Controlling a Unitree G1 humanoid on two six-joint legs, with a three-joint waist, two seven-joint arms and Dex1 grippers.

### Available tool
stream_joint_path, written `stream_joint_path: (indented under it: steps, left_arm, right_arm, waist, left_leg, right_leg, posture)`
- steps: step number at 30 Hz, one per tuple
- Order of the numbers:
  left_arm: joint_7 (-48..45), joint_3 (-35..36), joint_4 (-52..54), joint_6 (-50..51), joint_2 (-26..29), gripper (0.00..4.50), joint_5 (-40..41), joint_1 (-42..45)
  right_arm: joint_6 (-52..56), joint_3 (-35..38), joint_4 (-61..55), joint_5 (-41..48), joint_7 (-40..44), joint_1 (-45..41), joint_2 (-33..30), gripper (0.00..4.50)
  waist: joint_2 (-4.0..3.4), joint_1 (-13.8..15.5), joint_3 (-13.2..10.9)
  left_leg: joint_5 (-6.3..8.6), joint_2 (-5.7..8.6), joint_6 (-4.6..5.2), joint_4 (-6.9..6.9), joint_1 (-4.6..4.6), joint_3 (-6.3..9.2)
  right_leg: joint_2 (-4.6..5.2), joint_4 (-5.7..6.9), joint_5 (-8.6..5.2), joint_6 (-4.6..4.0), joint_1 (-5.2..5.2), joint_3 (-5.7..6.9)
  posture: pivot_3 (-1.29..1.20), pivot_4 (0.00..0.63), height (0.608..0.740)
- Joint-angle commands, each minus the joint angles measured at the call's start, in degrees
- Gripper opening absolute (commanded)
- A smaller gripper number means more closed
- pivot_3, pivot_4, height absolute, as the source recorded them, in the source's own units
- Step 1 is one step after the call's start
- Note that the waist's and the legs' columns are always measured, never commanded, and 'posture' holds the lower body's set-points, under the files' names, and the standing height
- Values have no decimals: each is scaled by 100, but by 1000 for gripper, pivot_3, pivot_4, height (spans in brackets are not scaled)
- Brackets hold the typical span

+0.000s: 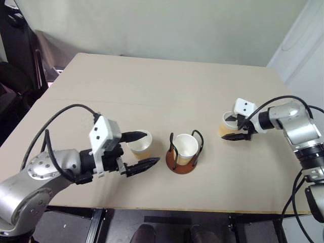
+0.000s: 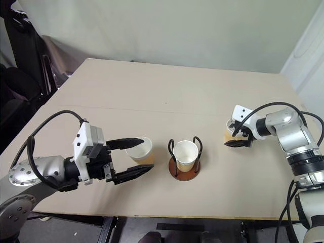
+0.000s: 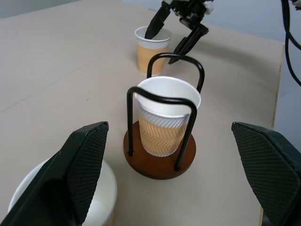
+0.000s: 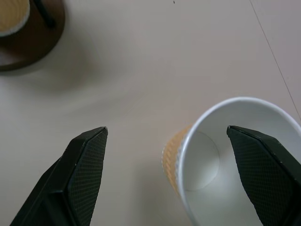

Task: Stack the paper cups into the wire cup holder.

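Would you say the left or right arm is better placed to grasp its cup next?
The right, probably. In its wrist view the right gripper has one finger inside its cup and one outside. The left gripper hangs open beside its cup, facing the holder.

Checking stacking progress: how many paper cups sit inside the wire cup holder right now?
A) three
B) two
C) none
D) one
D: one cup stands in the wire cup holder; another cup is by the left hand, and a third cup by the right hand.
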State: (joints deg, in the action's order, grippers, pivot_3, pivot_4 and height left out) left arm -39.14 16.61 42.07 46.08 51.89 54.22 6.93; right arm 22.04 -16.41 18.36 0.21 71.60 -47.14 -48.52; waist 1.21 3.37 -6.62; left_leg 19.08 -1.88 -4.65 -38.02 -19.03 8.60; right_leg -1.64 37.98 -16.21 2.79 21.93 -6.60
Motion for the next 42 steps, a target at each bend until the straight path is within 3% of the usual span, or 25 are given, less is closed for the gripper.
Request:
stream_joint_path:
  steps: [1, 9, 10, 15, 20, 25, 28, 36, 42]
  left_arm:
    - [62, 16, 200, 27, 94, 4500, 124, 110]
    - [74, 14, 103, 0, 98, 4500, 53, -15]
    - [79, 16, 94, -8, 89, 4500, 48, -19]
    - [95, 61, -32, -91, -24, 4500, -44, -150]
    - [24, 144, -49, -134, -22, 4500, -80, -325]
    - [3, 93, -88, -171, -29, 4500, -120, -327]
    - [17, 43, -92, -182, -47, 4500, -135, -306]
    - [27, 132, -5, -182, -43, 4500, -85, -353]
    - [-193, 810, 96, -167, 175, 4500, 191, -581]
  right_arm:
    - [-158, 57, 53, -128, -1, -47, -28, 3168]
    - [-238, 88, 115, -227, 22, -104, 32, 168]
    - [-245, 94, 108, -233, 31, -110, 35, 74]
    - [-158, 293, -262, -4, 345, -183, -150, 74]
    - [449, 999, -1260, 1138, 1042, -692, -379, 74]
    - [1298, 1363, -2584, 2442, 1233, -1091, -93, 74]
    - [1676, 1175, -3293, 2864, 1069, -998, 184, 74]
    - [1563, 545, -3594, 2636, 959, -738, 247, 74]
    - [1352, 372, -3481, 2464, 1090, -668, 114, 74]
  waist:
    - [0, 0, 0]
    - [-1, -7, 0]
    - [-1, -5, 0]
    - [-3, -9, -2]
    - [-28, -16, -17]
    - [-27, -29, -17]
    - [-27, -42, -17]
    - [-25, -25, -16]
    - [-25, -39, -15]
  left_leg:
    - [0, 0, 0, 0, 0, 0]
    - [0, 0, 0, 1, 0, 0]
    - [0, 0, 0, 1, 0, 0]
    - [0, 0, 0, 1, 0, 1]
    - [0, 2, -1, 3, -7, -5]
    - [-2, 1, -4, 7, -2, -5]
    - [-2, 3, -4, 0, 1, -4]
    - [-3, 4, -1, -7, 1, 8]
    - [-3, 1, -2, 5, -5, 6]
  right_leg:
    - [0, 0, 0, 0, 0, 0]
    - [0, 0, 0, 0, 0, 0]
    - [0, 0, 0, 0, 0, 0]
    - [1, -1, 0, -1, 0, 0]
    - [-3, -4, 0, -1, 7, -2]
    - [-21, -8, -1, -3, 2, -1]
    - [-22, -9, -1, -3, -3, -1]
    - [-17, -4, -1, -3, -7, 3]
    - [-21, -7, -1, -3, 2, 3]
  posture:
    - [0, 150, 740]
    - [0, 150, 740]
    - [0, 150, 740]
    - [0, 150, 740]
    - [0, 150, 740]
    - [0, 150, 740]
    - [0, 150, 740]
    - [0, 150, 740]
    - [0, 150, 740]
